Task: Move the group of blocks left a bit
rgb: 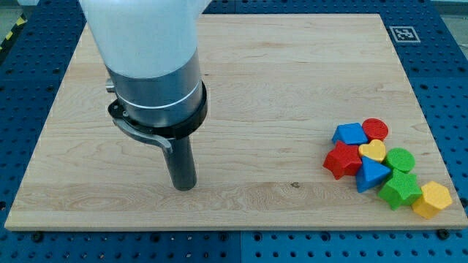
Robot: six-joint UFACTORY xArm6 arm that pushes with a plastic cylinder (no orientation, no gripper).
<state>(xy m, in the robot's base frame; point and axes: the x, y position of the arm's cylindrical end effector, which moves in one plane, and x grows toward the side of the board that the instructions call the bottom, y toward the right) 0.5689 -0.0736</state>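
Note:
A tight group of blocks lies at the view's lower right on the wooden board (256, 80). It holds a blue cube, a red cylinder (376, 128), a yellow heart (373, 151), a red star (342, 160), a blue triangle (371, 175), a green cylinder (400, 158), a green star (400, 188) and a yellow hexagon (432, 199). My tip (183, 187) stands on the board at the view's lower left, far to the left of the group and touching no block.
The arm's white and grey body (150, 58) fills the view's upper left. A black-and-white marker tag (402, 33) sits at the board's upper right corner. A blue perforated table (446, 88) surrounds the board.

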